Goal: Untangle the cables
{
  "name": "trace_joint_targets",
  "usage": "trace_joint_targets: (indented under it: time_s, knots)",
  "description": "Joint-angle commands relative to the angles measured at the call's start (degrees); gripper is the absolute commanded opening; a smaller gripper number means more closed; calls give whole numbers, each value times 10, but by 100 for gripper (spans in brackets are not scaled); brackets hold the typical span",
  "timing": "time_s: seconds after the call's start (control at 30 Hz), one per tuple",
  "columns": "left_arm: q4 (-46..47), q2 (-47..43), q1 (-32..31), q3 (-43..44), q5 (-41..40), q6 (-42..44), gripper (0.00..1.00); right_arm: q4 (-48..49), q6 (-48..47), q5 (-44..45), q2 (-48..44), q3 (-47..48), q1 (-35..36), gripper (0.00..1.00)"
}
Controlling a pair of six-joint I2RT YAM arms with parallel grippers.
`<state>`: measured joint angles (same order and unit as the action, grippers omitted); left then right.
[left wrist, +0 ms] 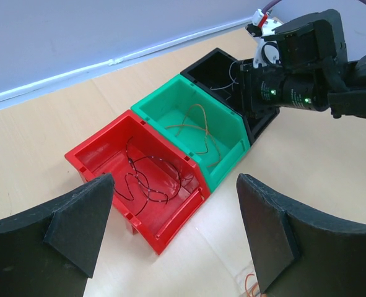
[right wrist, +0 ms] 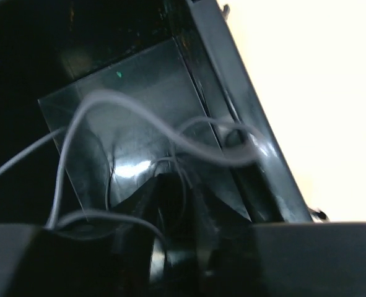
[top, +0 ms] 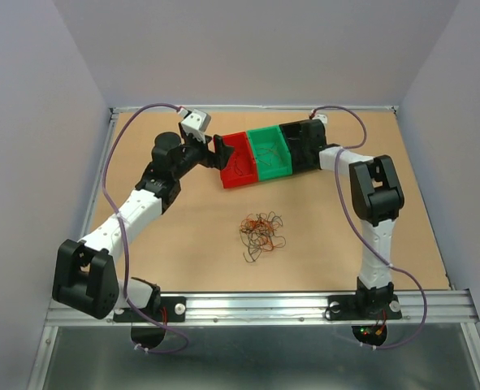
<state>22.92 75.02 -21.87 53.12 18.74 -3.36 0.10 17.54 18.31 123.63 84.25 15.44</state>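
Nearest the arm bases: tangle of cables lies loose on the counter, about midway between the two arms. Strands are red-orange, brown and black, thin and curly. Neither claw touches it.

Beyond the tangle: three bins in a row, touching side to side, set at a slight slant. In the top view, from left to right, they are the red bin, the green bin and the black bin.

Left claw: released, fingers spread wide, nothing between them. It hovers at the red bin's left end, facing along the row.

Red bin contents: one black wire, looped across the floor.

Green bin contents: one orange-brown wire, lying loosely across the floor.

Right claw: its arm reaches in from the right, and the claw is down in the black bin. The right wrist view is very dark, but the fingers are slightly parted.

Black bin contents: one pale grey wire, in wavy loops over the glossy floor, just ahead of the right claw. Contact between the two is not discernible.
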Motion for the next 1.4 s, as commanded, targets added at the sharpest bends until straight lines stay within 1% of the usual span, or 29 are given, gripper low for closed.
trace_joint_targets:
  time_s: [0.0, 0.03, 0.2, 0.23, 0.3, 0.37, 0.47, 0.5, 0.63, 0.73, 0.77, 0.8, 0.83, 0.87, 0.9, 0.93, 0.97, 1.03, 1.17, 1.2, 1.37]
  knots:
    - [9, -2, -11, 37, -22, 18, 93, -45, 0, 1, -56, 15, 4, 41]
    - [6, -1, -14, 37, -27, 20, 93, -57, 2, 2, -63, 14, 4, 45]
    - [-10, 2, -26, 48, -47, 28, 93, -99, 13, -2, -90, 23, 5, 57]
    - [-14, 3, -27, 50, -49, 29, 93, -123, 14, -4, -91, 35, 5, 62]
    - [-20, 6, -29, 52, -56, 30, 93, -150, 16, 8, -99, 43, 12, 69]
    - [-23, 7, -33, 56, -63, 31, 93, -159, 16, 16, -109, 36, 16, 71]
    - [-31, 14, -35, 62, -69, 31, 93, -162, 15, 12, -145, 10, 22, 71]
    - [-37, 17, -39, 63, -71, 45, 93, -161, 14, 9, -164, 2, 26, 70]
    - [-59, 23, -45, 73, -66, 63, 93, -156, 7, -29, -216, -52, 38, 66]
    - [-92, 27, -56, 86, -53, 88, 93, -132, -7, -85, -267, -116, 61, 66]
    - [-102, 27, -57, 87, -46, 97, 93, -115, -11, -107, -293, -157, 77, 66]
    - [-111, 28, -61, 87, -40, 109, 93, -114, -11, -107, -305, -177, 85, 66]
    - [-127, 26, -66, 84, -35, 127, 93, -94, -10, -125, -317, -198, 92, 66]
    - [-132, 25, -66, 68, -25, 138, 93, -84, -8, -135, -331, -223, 100, 66]
    - [-133, 21, -68, 58, -10, 150, 93, -74, -1, -143, -355, -244, 111, 65]
    - [-133, 14, -72, 46, 9, 170, 93, -49, 4, -160, -369, -291, 116, 64]
    - [-134, 10, -74, 28, 14, 180, 93, -37, 16, -167, -381, -311, 122, 63]
    - [-140, 6, -81, 18, 27, 197, 92, -7, 30, -180, -412, -365, 135, 58]
    - [-139, 11, -96, 11, 39, 212, 90, 25, 69, -180, -455, -427, 167, 57]
    - [-138, 13, -100, 9, 37, 215, 90, 33, 76, -197, -462, -436, 172, 57]
    - [-121, 24, -107, 1, 31, 223, 89, 50, 108, -198, -481, -472, 185, 56]
